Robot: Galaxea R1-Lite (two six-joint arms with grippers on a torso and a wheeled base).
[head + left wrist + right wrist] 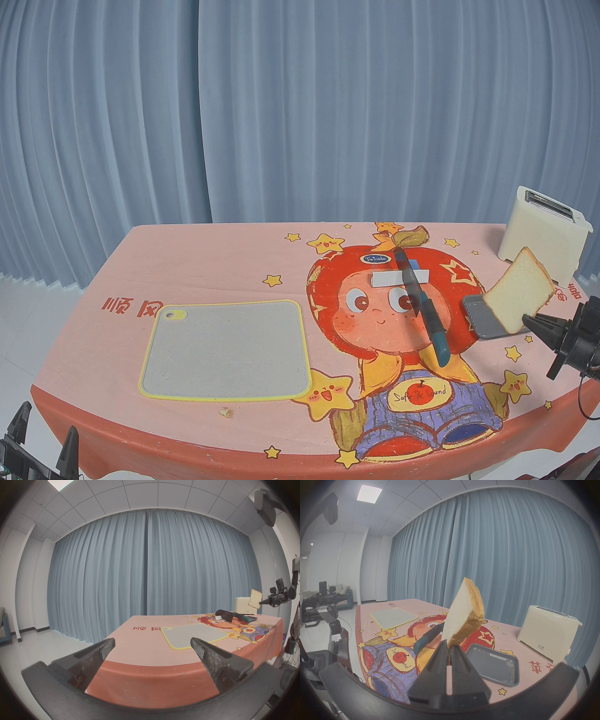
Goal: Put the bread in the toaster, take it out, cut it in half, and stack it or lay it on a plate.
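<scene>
Pale, brown-crusted slice of bread (464,612) is up in the air, pinched by its lower edge in my right gripper (449,647), fingers pressed tight on it. The slice tilts, hanging above the dark grey rectangular tray (493,664) w/o touching it. The cream boxy toaster (545,232) stands just beyond, at the table's far right corner, slot on top.

A long knife w/ a teal handle (425,306) lies diagonally on the pink cartoon-print tablecloth (206,262), just left of the tray, blade pointing to the far side. Further left, well apart, the grey square cutting board w/ a yellow rim (225,350) lies flat.

My left gripper (153,644) sits low off the table's near left corner, fingers spread wide, nothing btw them.
</scene>
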